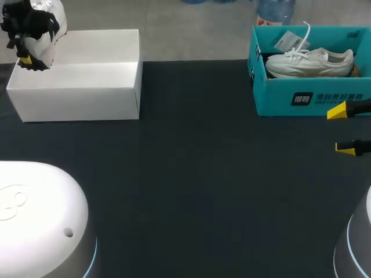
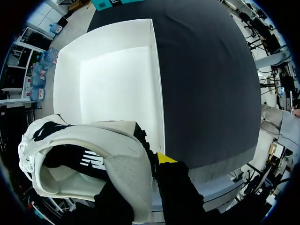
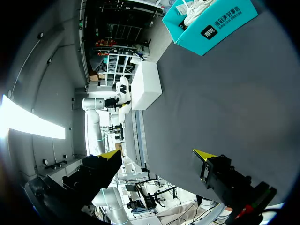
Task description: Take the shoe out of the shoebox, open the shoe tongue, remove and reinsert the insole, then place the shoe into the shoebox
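**Shoe held above the white box**

The left gripper (image 1: pixel 25 58) is clamped on the black-and-white shoe (image 1: pixel 47 20) at the table's (image 1: pixel 203 174) 10 o'clock. The empty white shoebox (image 1: pixel 81 87) spreads from it toward 4 o'clock. This is probably the placing step, so the shoe next needs lowering sole-down between the walls. At 2 o'clock a teal box (image 1: pixel 313 97) holds a pale shoe (image 1: pixel 310 62). The right gripper (image 1: pixel 342 130) gapes wide just beside it.

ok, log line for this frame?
left gripper: shut on shoe, over white shoebox | right gripper: open, beside teal shoebox | stage: shoe out
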Available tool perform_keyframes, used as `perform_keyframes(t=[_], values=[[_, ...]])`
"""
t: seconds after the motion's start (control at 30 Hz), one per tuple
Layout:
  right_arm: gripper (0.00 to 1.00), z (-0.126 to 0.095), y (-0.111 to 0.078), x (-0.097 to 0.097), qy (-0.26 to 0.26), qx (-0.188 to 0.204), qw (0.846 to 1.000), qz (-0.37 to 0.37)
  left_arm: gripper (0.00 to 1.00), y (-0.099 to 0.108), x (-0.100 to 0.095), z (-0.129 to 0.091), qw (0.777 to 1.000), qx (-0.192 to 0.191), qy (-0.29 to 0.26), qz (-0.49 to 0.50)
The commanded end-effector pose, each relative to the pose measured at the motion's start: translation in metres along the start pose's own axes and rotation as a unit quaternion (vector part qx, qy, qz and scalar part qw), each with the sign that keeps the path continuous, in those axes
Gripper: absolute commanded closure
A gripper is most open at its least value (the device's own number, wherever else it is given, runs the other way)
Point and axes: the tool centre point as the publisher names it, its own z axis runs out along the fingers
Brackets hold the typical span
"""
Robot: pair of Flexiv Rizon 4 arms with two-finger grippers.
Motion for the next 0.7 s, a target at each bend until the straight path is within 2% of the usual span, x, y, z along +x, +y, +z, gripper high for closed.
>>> perform_keyframes(t=[0.03, 0.67, 0.7], values=[[0.0, -0.0009, -0.0049, -0.0001, -0.002, -0.004, 1.0, 0.001, 1.0, 0.0006, 0.0001, -0.001, 1.0, -0.001, -0.001, 0.0], [0.0, -0.0009, -0.0049, -0.0001, -0.002, -0.004, 1.0, 0.001, 1.0, 0.0006, 0.0001, -0.001, 1.0, -0.001, -0.001, 0.0], [0.0, -0.0009, -0.0049, -0.0001, -0.002, -0.004, 1.0, 0.001, 1.0, 0.0029, 0.0003, -0.0022, 1.0, 0.003, -0.003, 0.031]])
